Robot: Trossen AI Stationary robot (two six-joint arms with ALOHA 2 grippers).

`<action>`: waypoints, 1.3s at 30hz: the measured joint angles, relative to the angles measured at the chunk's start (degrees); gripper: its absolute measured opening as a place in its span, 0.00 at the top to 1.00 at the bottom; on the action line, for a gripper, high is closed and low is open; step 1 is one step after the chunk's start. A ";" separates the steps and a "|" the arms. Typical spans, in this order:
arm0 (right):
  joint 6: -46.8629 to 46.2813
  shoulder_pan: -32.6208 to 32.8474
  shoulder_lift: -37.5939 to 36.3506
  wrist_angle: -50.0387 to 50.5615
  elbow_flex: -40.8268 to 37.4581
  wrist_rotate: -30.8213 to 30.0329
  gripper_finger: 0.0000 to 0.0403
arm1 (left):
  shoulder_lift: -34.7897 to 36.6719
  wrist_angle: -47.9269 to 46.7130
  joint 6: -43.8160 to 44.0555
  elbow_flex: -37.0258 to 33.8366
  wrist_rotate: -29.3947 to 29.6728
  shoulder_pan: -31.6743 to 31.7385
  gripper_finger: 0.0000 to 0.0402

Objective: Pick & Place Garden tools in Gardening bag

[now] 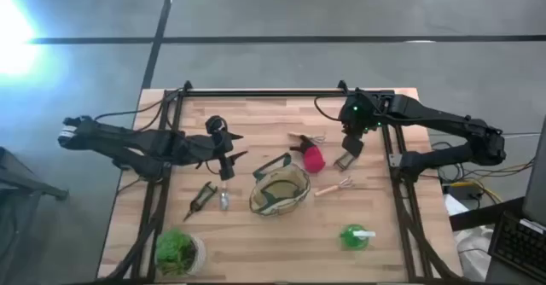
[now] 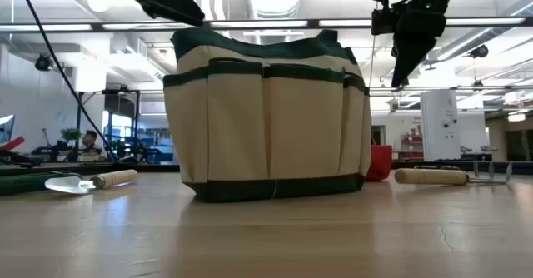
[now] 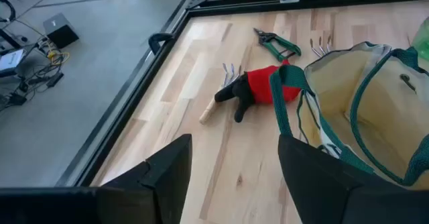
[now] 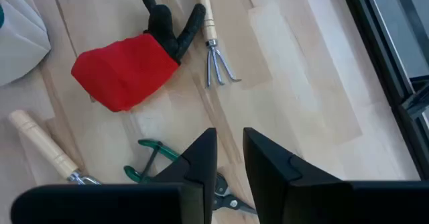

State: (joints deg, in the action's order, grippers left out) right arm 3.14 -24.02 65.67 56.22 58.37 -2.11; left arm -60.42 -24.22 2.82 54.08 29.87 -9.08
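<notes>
The olive-tan gardening bag (image 1: 280,189) stands open-mouthed on its base at mid table, also in the low view (image 2: 266,120). My left gripper (image 1: 227,164) hovers open left of the bag, nothing between its fingers (image 3: 234,160). My right gripper (image 1: 351,145) hangs above the dark pruners (image 4: 151,162), its fingers pointing down with a narrow gap (image 4: 230,160), well clear of the table in the low view (image 2: 406,66). A red glove (image 4: 127,66), a rake fork (image 4: 211,39) and a second fork (image 1: 334,187) lie flat nearby. The trowel (image 2: 87,181) and the green spray bottle (image 1: 355,236) rest on the table.
A leafy plant in a pale pot (image 1: 177,251) stands at the near left corner. A dark hand tool (image 1: 202,198) lies left of the bag. Black frame rails (image 1: 256,93) run along the far edge and both sides. Bare wood lies in front of the bag.
</notes>
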 joint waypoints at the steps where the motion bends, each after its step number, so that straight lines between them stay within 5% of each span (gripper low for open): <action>1: -0.04 0.01 0.00 -0.01 0.02 0.01 0.83 | 0.00 0.00 0.00 0.00 0.00 0.01 0.44; 17: -0.11 0.01 0.00 -0.01 0.00 0.02 0.77 | 0.00 0.00 -0.01 0.00 0.00 0.02 0.44; 27: 0.24 0.01 0.00 -0.18 0.00 0.02 0.82 | 0.00 -0.01 0.00 0.00 0.00 0.00 0.44; 39: -1.68 -0.01 0.00 -11.70 -0.04 0.66 0.81 | 0.00 1.12 -0.54 0.00 0.00 0.01 0.44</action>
State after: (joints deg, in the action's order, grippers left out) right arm 1.45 -24.03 65.67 44.51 58.33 -1.45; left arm -60.42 -23.09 2.28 54.08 29.87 -9.08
